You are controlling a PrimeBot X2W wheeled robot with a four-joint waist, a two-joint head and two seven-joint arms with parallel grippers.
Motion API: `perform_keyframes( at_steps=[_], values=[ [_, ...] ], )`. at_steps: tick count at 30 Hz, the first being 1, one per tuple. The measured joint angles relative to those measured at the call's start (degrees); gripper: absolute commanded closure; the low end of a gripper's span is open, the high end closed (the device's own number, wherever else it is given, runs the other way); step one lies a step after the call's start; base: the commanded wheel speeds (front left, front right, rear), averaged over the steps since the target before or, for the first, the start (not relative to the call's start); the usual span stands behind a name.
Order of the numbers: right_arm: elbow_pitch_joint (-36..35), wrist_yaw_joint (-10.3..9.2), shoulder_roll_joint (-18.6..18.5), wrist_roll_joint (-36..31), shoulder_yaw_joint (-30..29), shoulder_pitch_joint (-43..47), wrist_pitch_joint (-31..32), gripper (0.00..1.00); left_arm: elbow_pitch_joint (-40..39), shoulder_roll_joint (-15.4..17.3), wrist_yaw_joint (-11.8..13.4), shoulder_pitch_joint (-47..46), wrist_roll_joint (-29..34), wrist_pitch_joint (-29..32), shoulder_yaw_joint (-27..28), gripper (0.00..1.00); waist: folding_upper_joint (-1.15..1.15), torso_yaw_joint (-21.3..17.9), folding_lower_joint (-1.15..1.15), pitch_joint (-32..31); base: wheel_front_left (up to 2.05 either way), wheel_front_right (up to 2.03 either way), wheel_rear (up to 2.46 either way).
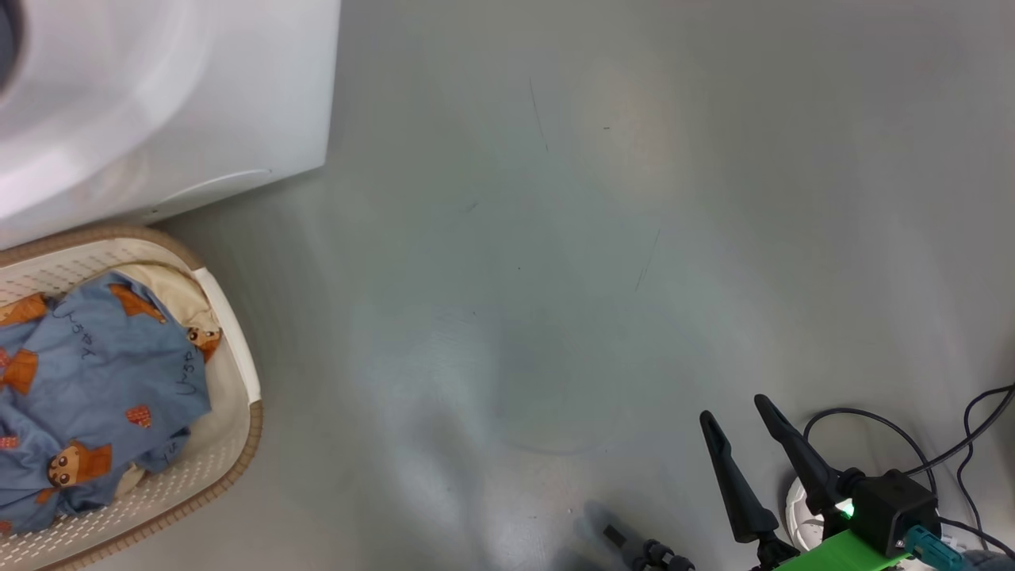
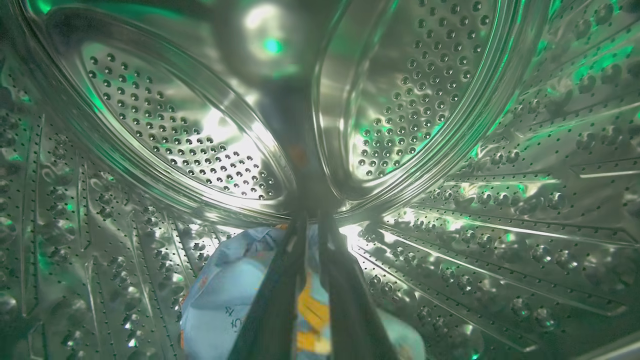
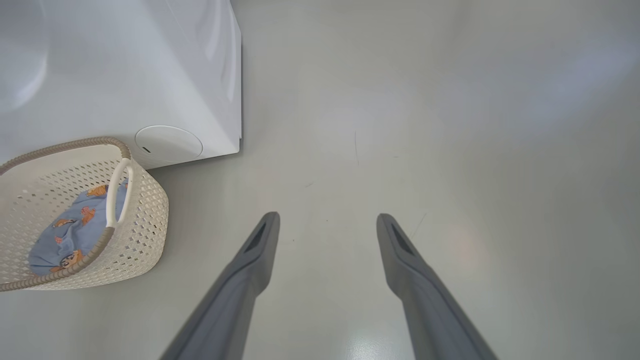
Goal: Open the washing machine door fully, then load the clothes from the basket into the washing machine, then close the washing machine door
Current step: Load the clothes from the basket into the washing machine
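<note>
**Loading under way: one garment in the drum, more waiting in the basket**

My left gripper [image 2: 312, 217] is reaching deep into the steel drum [image 2: 500, 225] of the washing machine [image 1: 198, 95]. Its two dark fingers stand close together with only a slim gap between them. A light blue printed garment [image 2: 225, 295] lies on the drum floor right under and behind them. I cannot tell from here whether the tips are pinching the cloth or have let it go.

My right gripper [image 1: 733, 406] hangs over bare grey floor [image 1: 555, 238], well apart from everything, fingers spread wide and holding nothing.

As I read it, the washing machine door must already be open, since the arm is inside the drum, so step one is done. Loading is only partly done: the cream perforated basket [image 1: 230, 444], sitting just beside the machine's front, has a bundle of blue bear-print clothes [image 1: 103, 373] over some cream cloth in it. What remains is to free the left arm, fetch that bundle, drop it in the drum, and shut the door.
</note>
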Motion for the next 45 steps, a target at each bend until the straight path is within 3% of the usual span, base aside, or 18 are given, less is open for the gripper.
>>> perform_keyframes(
  at_steps=[1, 19, 35, 45],
  values=[
    [0.01, 0.01, 0.01, 0.00, 0.00, 0.00, 0.01, 0.00, 0.64, -0.09, -0.47, -0.08, -0.08, 0.00, 0.13, 0.00, 0.00, 0.03, 0.00, -0.10, 0.00, 0.00, 0.00],
    [0.80, 0.00, -0.91, 0.24, 0.35, -0.25, 0.01, 0.00, 8.45, -4.09, 3.12, -0.99, -1.22, 0.01, 1.52, 0.00, 0.00, 3.51, 0.00, -4.01, 0.00, 0.00, 0.00],
    [1.89, 0.00, -2.40, 0.24, 0.83, -1.60, 0.01, 0.00, 6.98, -9.84, 6.05, 7.43, -3.64, 0.01, 3.69, 0.00, 0.00, 8.59, 0.00, -9.79, 0.00, 0.00, 0.00],
    [2.86, 0.00, -2.52, 0.24, 0.67, -2.04, 0.01, 0.00, 4.08, -13.05, 6.16, 13.51, -3.80, 0.01, 3.81, 0.00, 0.00, 12.10, 0.00, -13.34, 0.00, 0.00, 0.00]
  ],
)
